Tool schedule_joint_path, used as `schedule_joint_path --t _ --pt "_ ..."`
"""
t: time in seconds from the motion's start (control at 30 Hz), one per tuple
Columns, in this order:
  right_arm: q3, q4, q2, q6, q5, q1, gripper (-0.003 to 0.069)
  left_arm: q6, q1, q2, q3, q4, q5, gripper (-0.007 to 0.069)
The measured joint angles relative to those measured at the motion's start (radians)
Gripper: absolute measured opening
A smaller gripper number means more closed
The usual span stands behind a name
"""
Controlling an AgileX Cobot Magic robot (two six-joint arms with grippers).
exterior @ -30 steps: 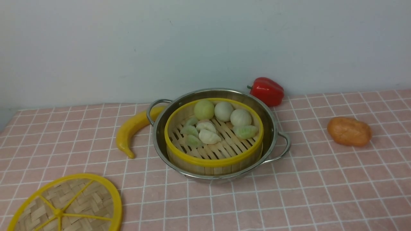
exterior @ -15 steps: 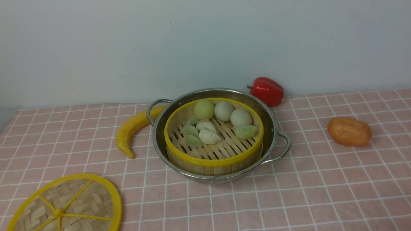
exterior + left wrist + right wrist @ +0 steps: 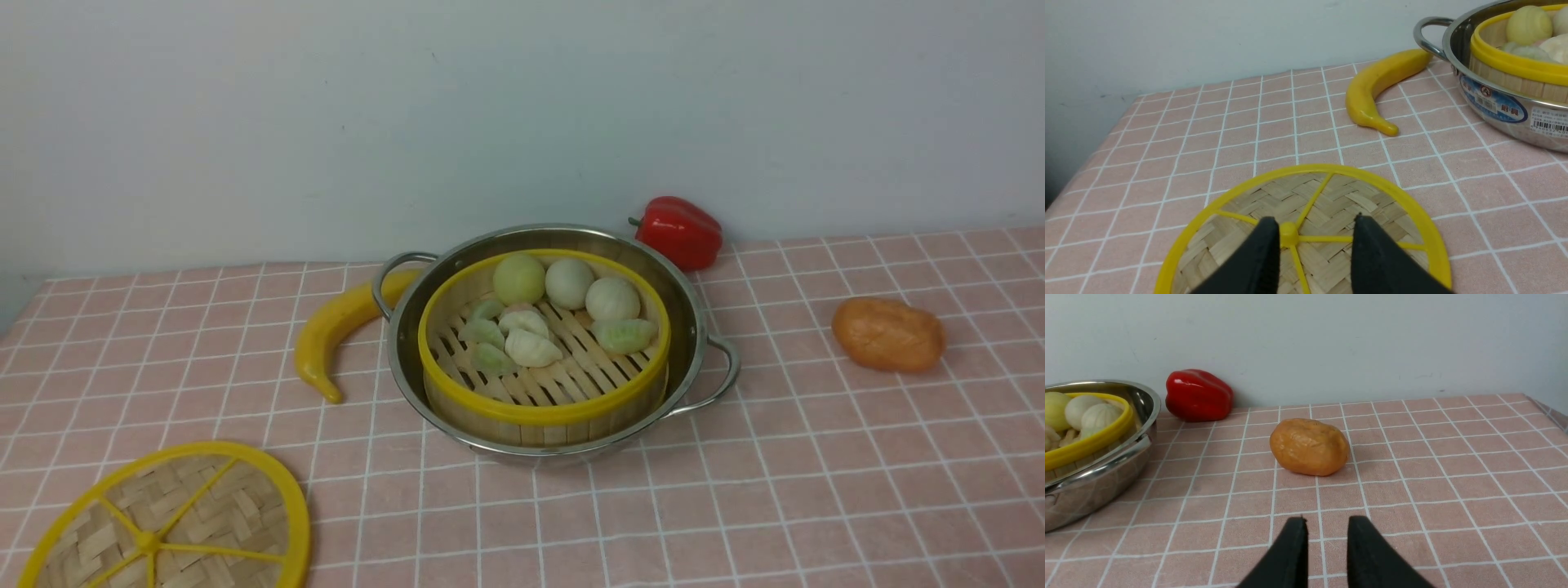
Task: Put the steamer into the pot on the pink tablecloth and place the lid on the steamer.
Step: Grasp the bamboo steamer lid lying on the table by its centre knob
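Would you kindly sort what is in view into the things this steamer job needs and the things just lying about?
Part of the job:
- steamer, already in the pot
- pot
- lid, off the steamer
- pink tablecloth

Just lying about:
- banana
- red pepper
- brown bread-like item

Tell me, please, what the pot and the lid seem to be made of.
The pot: polished metal, likely stainless steel, given its mirror-like shine.
The lid: matt woven strips, probably bamboo, showing a criss-cross weave; its smooth, evenly yellow rim looks like plastic.
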Motion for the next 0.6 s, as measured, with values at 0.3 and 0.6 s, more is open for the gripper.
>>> schedule_joint_path --t 0.3,0.6 --pt "0.000 0.000 0.000 0.000 0.000 0.000 0.0187 -0.112 0.000 0.000 0.000 -0.378 -0.151 0.0244" --pt "0.000 0.000 0.000 0.000 0.000 0.000 0.0212 -0.089 0.000 0.017 -0.099 -0.564 -0.290 0.0244"
